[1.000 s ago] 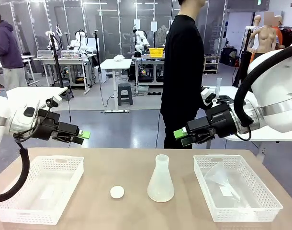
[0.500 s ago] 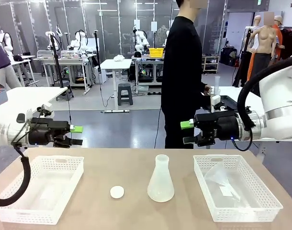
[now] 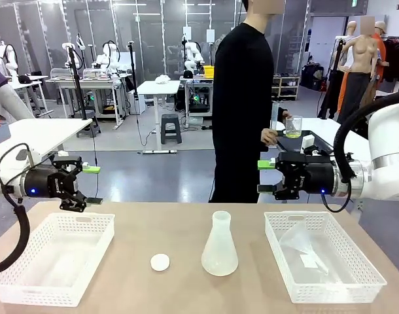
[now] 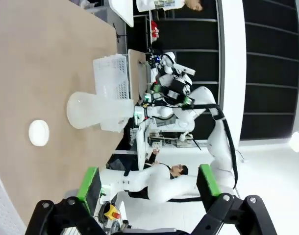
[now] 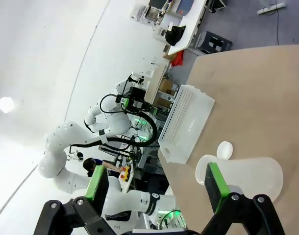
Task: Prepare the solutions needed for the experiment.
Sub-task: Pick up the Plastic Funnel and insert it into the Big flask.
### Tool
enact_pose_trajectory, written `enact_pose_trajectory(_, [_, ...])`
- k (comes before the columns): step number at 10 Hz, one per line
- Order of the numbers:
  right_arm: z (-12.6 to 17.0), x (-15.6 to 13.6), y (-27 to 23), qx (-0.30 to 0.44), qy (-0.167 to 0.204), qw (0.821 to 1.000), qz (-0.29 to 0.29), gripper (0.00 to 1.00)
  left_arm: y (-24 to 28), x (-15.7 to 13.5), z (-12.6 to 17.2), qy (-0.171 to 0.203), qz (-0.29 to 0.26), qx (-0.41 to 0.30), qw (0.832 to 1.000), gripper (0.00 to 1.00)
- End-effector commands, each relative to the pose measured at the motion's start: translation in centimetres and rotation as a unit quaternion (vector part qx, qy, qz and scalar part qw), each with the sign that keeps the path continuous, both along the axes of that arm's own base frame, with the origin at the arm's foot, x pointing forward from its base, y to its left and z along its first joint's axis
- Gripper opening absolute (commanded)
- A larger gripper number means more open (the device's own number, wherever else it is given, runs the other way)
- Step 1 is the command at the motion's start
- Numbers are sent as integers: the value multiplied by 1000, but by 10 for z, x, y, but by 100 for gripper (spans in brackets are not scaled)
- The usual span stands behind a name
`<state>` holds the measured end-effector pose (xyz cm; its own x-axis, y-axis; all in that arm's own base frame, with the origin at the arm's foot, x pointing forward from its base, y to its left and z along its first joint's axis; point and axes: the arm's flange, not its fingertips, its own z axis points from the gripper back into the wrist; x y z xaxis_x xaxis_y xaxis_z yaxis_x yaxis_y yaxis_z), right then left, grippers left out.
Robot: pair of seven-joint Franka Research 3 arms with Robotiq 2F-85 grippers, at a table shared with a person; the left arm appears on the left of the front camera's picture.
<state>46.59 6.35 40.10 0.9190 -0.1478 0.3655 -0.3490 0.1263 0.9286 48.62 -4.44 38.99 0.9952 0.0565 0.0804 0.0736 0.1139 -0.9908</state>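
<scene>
The solutions (image 3: 293,134) are a little pale yellow liquid in a clear glass, held by the person's hand beyond the table's far right. A frosted conical flask (image 3: 220,246) stands upright mid-table, also seen as flask (image 4: 98,111) and flask (image 5: 247,176). A white round cap (image 3: 160,262) lies to its left. My left gripper (image 3: 91,184) hovers open above the left basket's far edge. My right gripper (image 3: 264,176) hangs open beyond the right basket. The left wrist view has my left gripper (image 4: 148,181) empty, and my right gripper (image 5: 154,183) is equally empty in its own view.
A white mesh basket (image 3: 36,297) sits at the table's left. Another basket (image 3: 337,291) at the right holds a clear plastic funnel (image 3: 303,252). The person in black (image 3: 242,98) stands behind the table's far edge. Bare tabletop (image 3: 154,222) surrounds the flask.
Both grippers have drawn back toward their own sides and levelled out. The person has turned and now holds up a glass with the liquid.
</scene>
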Motion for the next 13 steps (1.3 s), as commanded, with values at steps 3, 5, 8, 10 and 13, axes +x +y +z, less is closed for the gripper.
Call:
enact_pose_trajectory(3, [-4,0,-1,7,5,1000,4,100,17,8,8,-83,-24,-13,996,100])
enact_pose_trajectory(5, [-4,0,-1,7,5,1000,4,100,7,4,11,-34,-8,-5,999,100])
enact_pose_trajectory(8, [9,20,-1,-101,-41,994,20,100,7,4,11,-34,-8,-5,999,100])
enact_pose_trajectory(10, [40,30,-1,-234,-157,955,89,100,7,4,11,-34,-8,-5,999,100])
enact_pose_trajectory(13, [51,31,7,-445,-215,858,138,100,7,4,11,-34,-8,-5,999,100])
